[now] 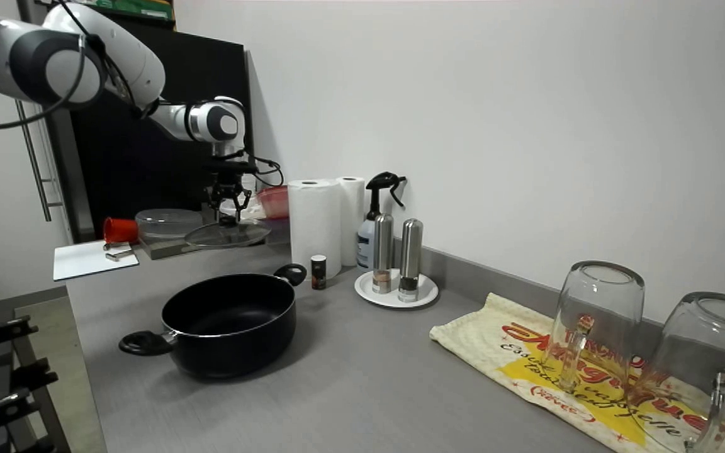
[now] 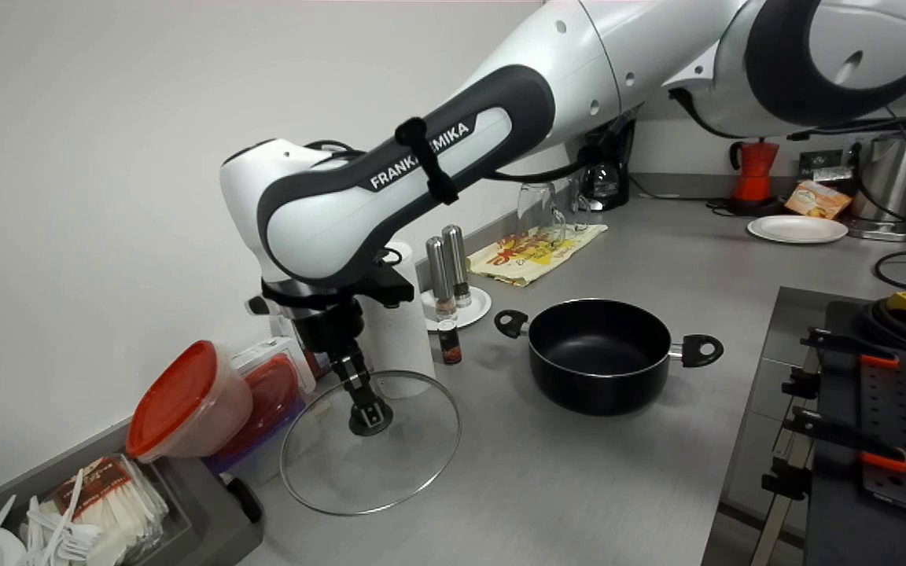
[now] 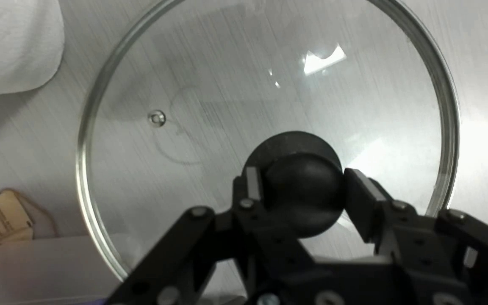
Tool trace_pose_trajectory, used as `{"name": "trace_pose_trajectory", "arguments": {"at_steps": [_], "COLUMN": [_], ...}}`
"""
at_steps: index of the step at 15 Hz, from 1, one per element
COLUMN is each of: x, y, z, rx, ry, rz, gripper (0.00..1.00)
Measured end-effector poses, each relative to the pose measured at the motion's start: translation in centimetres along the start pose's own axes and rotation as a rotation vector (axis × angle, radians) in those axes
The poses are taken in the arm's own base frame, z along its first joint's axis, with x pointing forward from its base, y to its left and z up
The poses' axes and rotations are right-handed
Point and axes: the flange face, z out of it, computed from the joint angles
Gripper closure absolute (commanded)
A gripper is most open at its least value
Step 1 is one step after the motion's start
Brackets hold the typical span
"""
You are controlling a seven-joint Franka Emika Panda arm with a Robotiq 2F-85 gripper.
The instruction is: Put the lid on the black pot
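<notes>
The black pot [image 1: 230, 355] stands uncovered on the grey counter, its two handles out to the sides; it also shows in an exterior view [image 2: 598, 385]. The round glass lid [image 2: 414, 464] hangs from my gripper [image 2: 369, 413], apparently a little above the counter, apart from the pot. In the wrist view, my gripper [image 3: 301, 186] has its fingers on both sides of the lid's dark knob, and the glass lid [image 3: 248, 93] fills most of the picture. In an exterior view, the gripper [image 1: 229, 214] and lid [image 1: 252, 235] are beyond the pot. The pot is not in the wrist view.
Paper towel rolls [image 1: 314, 226] stand by the wall close to the lid. A small spice jar [image 1: 318, 272] and two grinders on a white plate [image 1: 425, 296] stand near the pot. A cutlery tray [image 2: 217, 519] and red-lidded tubs [image 2: 185, 409] lie beside the lid.
</notes>
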Motion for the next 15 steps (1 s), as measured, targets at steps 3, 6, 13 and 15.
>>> {"name": "trace_pose_trajectory", "arguments": {"at_steps": [3,6,13,15], "x": [0.1,0.0,-0.4,-1.3], "y": [-1.4,-2.8,-6.5,-7.1], "z": [-3.0,-5.0,-7.4,-8.2], "rx": [-0.012,-0.023,-0.048,-0.058], "ry": [-0.001,-0.007,-0.048,-0.060], "rz": [-0.017,-0.038,-0.091,-0.073], "gripper": [0.75,0.75,0.75,0.75]}}
